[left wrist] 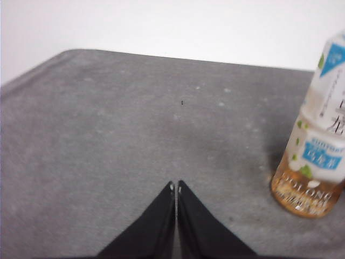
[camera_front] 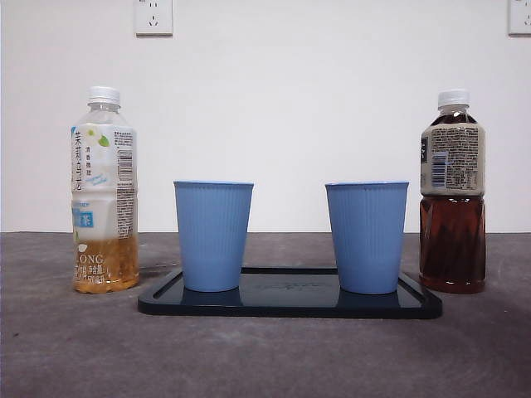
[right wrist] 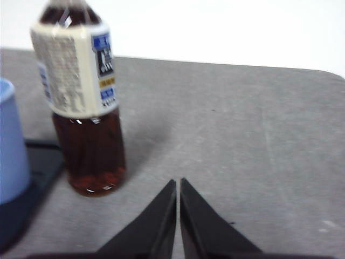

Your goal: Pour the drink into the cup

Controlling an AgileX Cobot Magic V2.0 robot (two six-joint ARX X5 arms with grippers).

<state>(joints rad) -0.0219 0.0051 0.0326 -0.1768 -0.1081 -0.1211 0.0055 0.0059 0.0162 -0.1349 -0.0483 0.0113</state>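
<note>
Two blue ribbed cups, one on the left and one on the right, stand upright on a black tray. Left of the tray is a capped bottle with a little amber drink, also seen in the left wrist view. Right of the tray stands a capped bottle of dark tea, which the right wrist view shows too. My left gripper is shut and empty, away from the amber bottle. My right gripper is shut and empty, beside the dark bottle. Neither arm shows in the front view.
The grey tabletop ends at a white wall with two power sockets. The right wrist view catches the edge of a blue cup on the tray.
</note>
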